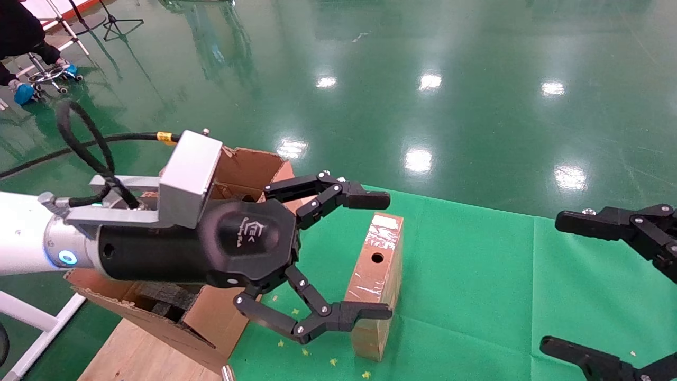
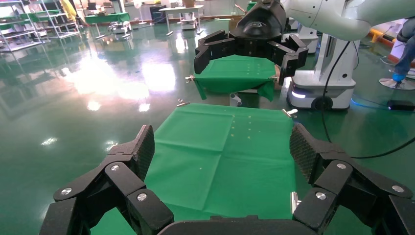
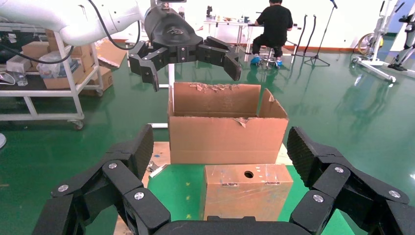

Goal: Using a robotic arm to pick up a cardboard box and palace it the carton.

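The cardboard box (image 1: pixel 376 280), slim, brown and taped, with a round hole, stands on edge on the green cloth (image 1: pixel 476 275). It also shows in the right wrist view (image 3: pixel 247 193). The carton (image 1: pixel 246 164) with torn flaps and black foam stands just left of it, and shows in the right wrist view (image 3: pixel 225 132). My left gripper (image 1: pixel 378 255) on the white robotic arm is open and empty; in the right wrist view (image 3: pixel 186 49) it hangs above carton height. The left wrist view shows no box between its open fingers (image 2: pixel 142 147). My right gripper (image 1: pixel 555 283) is open and empty at the right, facing the box.
The carton rests on a wooden board (image 1: pixel 132 349). A person (image 3: pixel 274 24) sits at a desk far behind the carton. A white rack (image 3: pixel 49 73) with boxes stands to one side. Another green-covered table (image 2: pixel 235 73) and a robot base (image 2: pixel 318 88) lie beyond.
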Robot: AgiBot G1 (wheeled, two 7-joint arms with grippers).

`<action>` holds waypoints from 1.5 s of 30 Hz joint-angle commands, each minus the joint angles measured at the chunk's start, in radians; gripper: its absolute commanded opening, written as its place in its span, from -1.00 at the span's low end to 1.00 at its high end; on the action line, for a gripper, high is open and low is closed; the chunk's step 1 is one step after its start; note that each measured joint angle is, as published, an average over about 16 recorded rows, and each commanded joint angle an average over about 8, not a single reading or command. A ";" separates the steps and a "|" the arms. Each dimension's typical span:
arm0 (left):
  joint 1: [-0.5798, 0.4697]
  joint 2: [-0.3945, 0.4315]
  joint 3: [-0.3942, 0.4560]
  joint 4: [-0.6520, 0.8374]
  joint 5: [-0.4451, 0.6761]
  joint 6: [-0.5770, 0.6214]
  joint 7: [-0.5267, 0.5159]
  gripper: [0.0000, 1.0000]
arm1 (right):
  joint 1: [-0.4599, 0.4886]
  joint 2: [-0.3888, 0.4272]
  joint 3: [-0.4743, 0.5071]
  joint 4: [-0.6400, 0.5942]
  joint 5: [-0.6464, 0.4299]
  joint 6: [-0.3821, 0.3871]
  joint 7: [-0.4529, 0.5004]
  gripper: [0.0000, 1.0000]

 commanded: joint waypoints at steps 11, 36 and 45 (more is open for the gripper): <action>0.000 0.000 0.000 0.000 0.000 0.000 0.000 1.00 | 0.000 0.000 0.000 0.000 0.000 0.000 0.000 1.00; -0.172 -0.043 0.092 0.007 0.243 0.006 -0.118 1.00 | 0.000 0.000 0.000 -0.001 0.000 0.000 0.000 -1.00; -0.194 -0.054 0.116 0.000 0.292 0.014 -0.146 1.00 | 0.000 0.000 0.000 -0.001 0.000 0.000 -0.001 -1.00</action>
